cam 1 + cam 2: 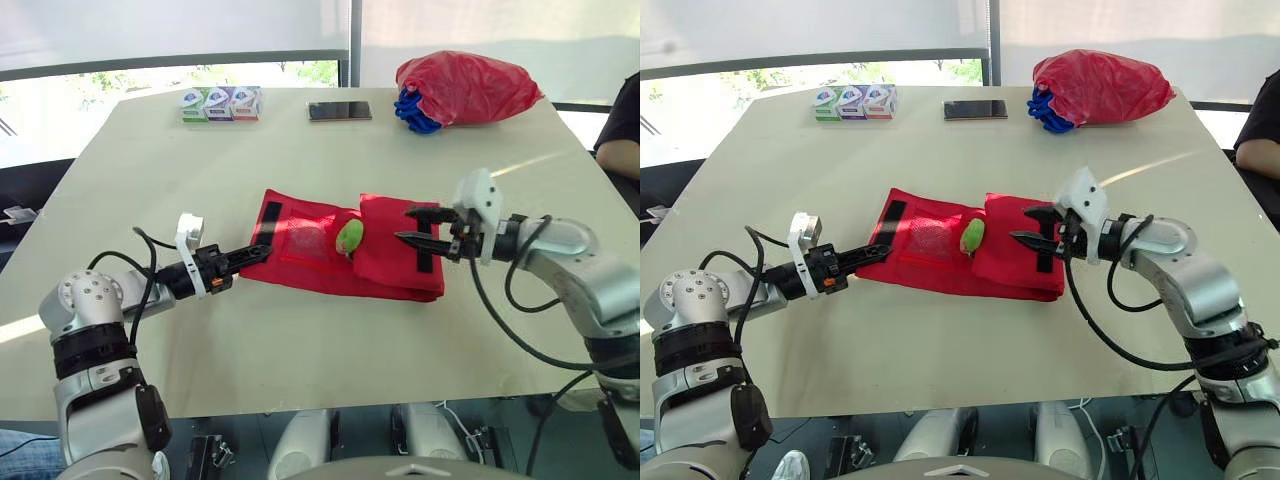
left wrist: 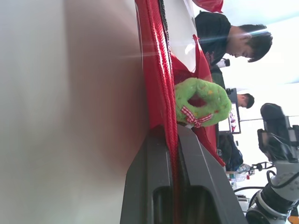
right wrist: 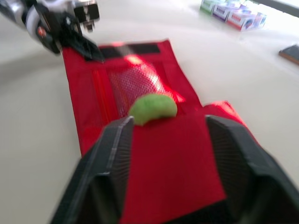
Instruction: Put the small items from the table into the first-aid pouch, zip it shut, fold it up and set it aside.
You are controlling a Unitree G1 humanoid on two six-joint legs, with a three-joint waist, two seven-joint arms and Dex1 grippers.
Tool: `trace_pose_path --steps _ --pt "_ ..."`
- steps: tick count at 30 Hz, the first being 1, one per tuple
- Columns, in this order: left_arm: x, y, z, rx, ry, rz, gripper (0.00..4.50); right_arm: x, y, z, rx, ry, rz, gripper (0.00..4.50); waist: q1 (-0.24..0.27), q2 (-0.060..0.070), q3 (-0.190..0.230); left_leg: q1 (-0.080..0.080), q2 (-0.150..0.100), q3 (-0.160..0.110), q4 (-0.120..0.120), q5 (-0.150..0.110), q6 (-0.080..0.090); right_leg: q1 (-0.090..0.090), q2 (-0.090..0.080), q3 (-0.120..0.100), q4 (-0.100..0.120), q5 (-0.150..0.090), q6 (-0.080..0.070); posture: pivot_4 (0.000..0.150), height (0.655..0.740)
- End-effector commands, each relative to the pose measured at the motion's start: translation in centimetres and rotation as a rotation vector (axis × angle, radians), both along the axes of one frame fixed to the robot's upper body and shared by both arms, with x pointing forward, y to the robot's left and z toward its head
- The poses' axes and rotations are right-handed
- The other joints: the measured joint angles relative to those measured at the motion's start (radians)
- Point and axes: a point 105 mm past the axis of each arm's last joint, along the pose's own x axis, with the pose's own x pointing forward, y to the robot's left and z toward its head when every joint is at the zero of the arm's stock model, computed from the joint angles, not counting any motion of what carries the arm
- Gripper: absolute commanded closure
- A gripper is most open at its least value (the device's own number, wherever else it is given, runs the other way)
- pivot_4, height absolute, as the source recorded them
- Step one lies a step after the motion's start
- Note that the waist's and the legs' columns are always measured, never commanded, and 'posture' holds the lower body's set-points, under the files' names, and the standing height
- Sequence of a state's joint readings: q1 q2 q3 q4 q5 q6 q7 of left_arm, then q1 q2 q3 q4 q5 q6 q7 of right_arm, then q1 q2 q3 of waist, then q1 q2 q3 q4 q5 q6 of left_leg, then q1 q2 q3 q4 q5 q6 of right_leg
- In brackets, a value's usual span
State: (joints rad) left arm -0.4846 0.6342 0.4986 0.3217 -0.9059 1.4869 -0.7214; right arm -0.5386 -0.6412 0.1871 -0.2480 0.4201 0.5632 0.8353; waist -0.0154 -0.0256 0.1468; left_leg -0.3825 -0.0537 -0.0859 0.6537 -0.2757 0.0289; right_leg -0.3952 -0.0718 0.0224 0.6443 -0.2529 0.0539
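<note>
You've got L gripper (image 1: 260, 251) clamped on pouch (image 1: 400, 262) left edge, R gripper (image 1: 404, 224) splayed over its folded flap, green wreath (image 1: 350, 237) poking out; zip + set-aside prob left.

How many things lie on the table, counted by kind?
red pouch: 1
green wreath toy: 1
small boxes: 3
phone: 1
red bag: 1
blue bundle beside that bag: 1
Total: 8
</note>
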Motion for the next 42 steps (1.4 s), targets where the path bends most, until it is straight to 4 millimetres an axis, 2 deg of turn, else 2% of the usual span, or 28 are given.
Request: trace_pose_path --steps 1,3,6,9,11,13,15,18,24,34,37,39,42 --pt "0.0 0.3 1.3 0.015 -0.067 -0.012 4.5 1.0 1.1 0.2 -0.02 -0.059 0.021 3.65 0.0 0.0 0.0 0.0 0.0 0.0 0.0 0.0 0.0 0.0 0.0 0.0 0.0 0.0 0.0 0.15 0.74" --pt "0.0 0.3 1.6 0.021 -0.083 -0.021 4.5 1.7 1.8 -1.2 -0.058 -0.041 0.023 4.47 0.0 0.0 0.0 0.0 0.0 0.0 0.0 0.0 0.0 0.0 0.0 0.0 0.0 0.0 0.0 0.15 0.74" --pt "-0.1 0.3 2.2 0.021 -0.116 -0.031 4.5 2.4 2.0 -3.5 -0.148 -0.009 0.006 4.47 0.001 0.0 0.0 -0.001 0.0 0.0 0.0 0.0 0.0 -0.001 0.0 0.0 0.0 0.0 0.0 0.15 0.74" --pt "-0.2 0.3 3.7 0.029 -0.21 -0.045 4.5 2.5 1.4 -6.6 -0.28 0.06 -0.019 4.47 0.0 0.0 0.0 -0.001 -0.001 0.0 0.0 0.0 0.0 -0.001 0.0 0.0 0.0 0.0 0.0 0.15 0.74" --pt "-0.8 -0.3 5.4 0.024 -0.304 -0.088 4.5 2.5 1.0 -8.2 -0.338 0.093 -0.048 4.47 0.0 -0.002 -0.001 -0.001 0.0 0.0 0.0 0.0 -0.001 -0.001 0.0 0.0 0.0 0.0 0.0 0.15 0.74" --pt "-1.4 -0.9 6.8 0.007 -0.369 -0.132 4.5 2.5 0.9 -8.9 -0.365 0.102 -0.057 4.47 -0.001 -0.002 -0.001 0.0 0.0 0.0 0.0 0.001 -0.001 -0.001 0.0 0.0 0.0 0.001 -0.001 0.15 0.74" --pt "-2.6 -2.5 9.4 -0.051 -0.475 -0.24 4.5 2.4 1.1 -9.4 -0.372 0.114 -0.063 4.47 -0.004 -0.002 -0.002 0.0 0.001 0.0 0.0 0.001 -0.001 -0.001 0.001 0.0 0.0 0.001 -0.001 0.15 0.74" --pt "-3.2 -4.1 10.9 -0.078 -0.535 -0.324 4.5 2.3 1.4 -9.5 -0.363 0.122 -0.062 4.47 -0.009 -0.002 -0.002 0.0 0.001 0.0 0.0 0.001 -0.001 -0.001 0.001 0.0 0.0 0.001 -0.001 0.15 0.74" --pt "-2.3 -9.1 11.9 -0.122 -0.596 -0.464 4.5 2.9 2.0 -9.3 -0.338 0.108 -0.08 4.47 -0.015 -0.002 -0.002 0.0 0.001 0.0 0.0 0.001 -0.001 0.0 0.001 0.0 0.0 0.001 -0.001 0.15 0.74" --pt "-0.3 -13.5 9.2 -0.14 -0.564 -0.537 4.5 3.1 2.4 -8.1 -0.252 0.07 -0.133 4.47 -0.02 -0.002 -0.002 0.001 0.001 0.0 0.0 0.001 -0.002 0.0 0.002 0.001 0.001 0.001 -0.001 0.15 0.74" --pt "0.5 -14.4 8.3 -0.123 -0.551 -0.539 4.5 2.9 2.6 -7.1 -0.195 0.051 -0.14 4.47 -0.016 -0.002 -0.002 0.001 0.001 0.0 0.0 0.001 -0.002 0.0 0.002 0.0 0.001 0.001 -0.001 0.15 0.74" --pt "1.2 -15.1 7.9 -0.123 -0.542 -0.533 4.5 2.5 2.8 -5.7 -0.118 0.039 -0.152 4.47 -0.012 -0.002 -0.002 0.001 0.0 0.0 0.0 0.001 -0.002 0.0 0.002 0.0 0.001 0.001 -0.001 0.15 0.74" --pt "1.4 -15.7 7.6 -0.131 -0.546 -0.557 4.5 1.7 2.8 -4.2 -0.035 0.02 -0.166 4.47 -0.005 -0.002 -0.002 0.0 0.0 -0.001 0.0 0.001 -0.002 -0.001 0.002 0.0 0.0 0.001 -0.001 0.15 0.74"
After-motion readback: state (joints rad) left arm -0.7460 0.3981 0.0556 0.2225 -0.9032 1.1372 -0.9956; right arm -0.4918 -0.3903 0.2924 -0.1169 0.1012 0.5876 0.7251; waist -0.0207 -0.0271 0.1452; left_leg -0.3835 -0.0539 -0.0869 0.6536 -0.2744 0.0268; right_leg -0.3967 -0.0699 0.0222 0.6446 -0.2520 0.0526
